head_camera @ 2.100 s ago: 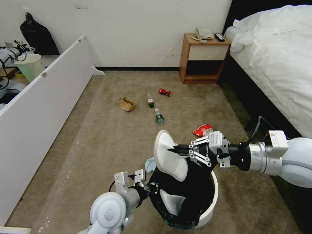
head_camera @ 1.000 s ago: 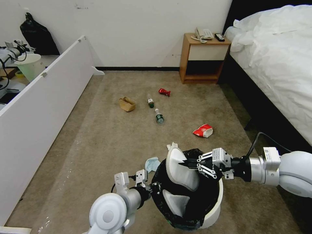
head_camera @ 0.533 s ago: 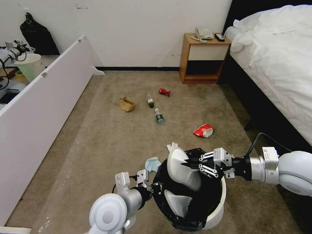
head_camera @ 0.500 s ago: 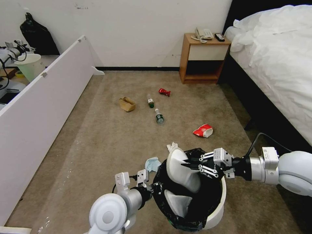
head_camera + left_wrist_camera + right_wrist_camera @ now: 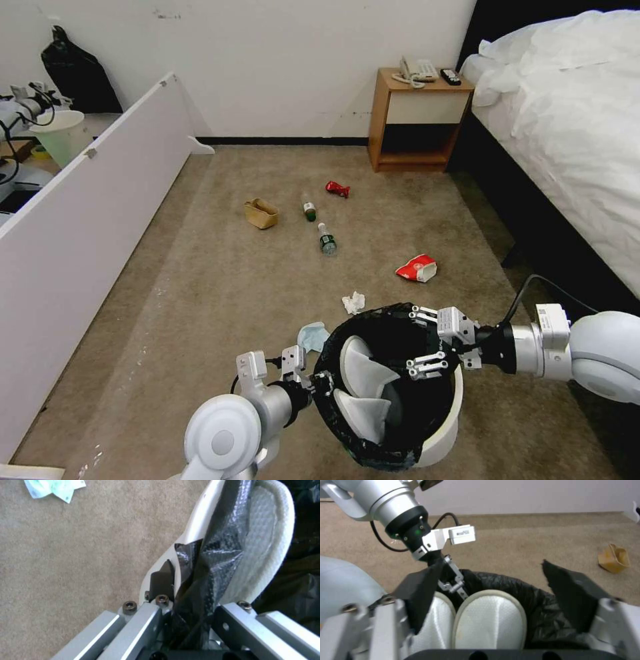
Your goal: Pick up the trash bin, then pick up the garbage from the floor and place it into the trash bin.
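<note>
Over the round white plastic trash bin (image 5: 445, 437), clamped at its 9 o'clock rim by the left gripper (image 5: 312, 384), the right gripper (image 5: 422, 339) is held spread empty, with the crumpled white tissue (image 5: 354, 302) nearest at its 11 o'clock.

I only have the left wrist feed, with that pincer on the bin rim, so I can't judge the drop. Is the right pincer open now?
Observer: Yes. The right pincer hangs open over the trash bin, holding nothing.
Operator: I see one slipper edge. How many are in there?
Observer: Two white slippers lie side by side in the black bag.
Operator: Apart from the mask near me, what is on the carpet?
Observer: A crumpled tissue, a red-white snack packet, two bottles, a red wrapper and a tan paper bag.
</note>
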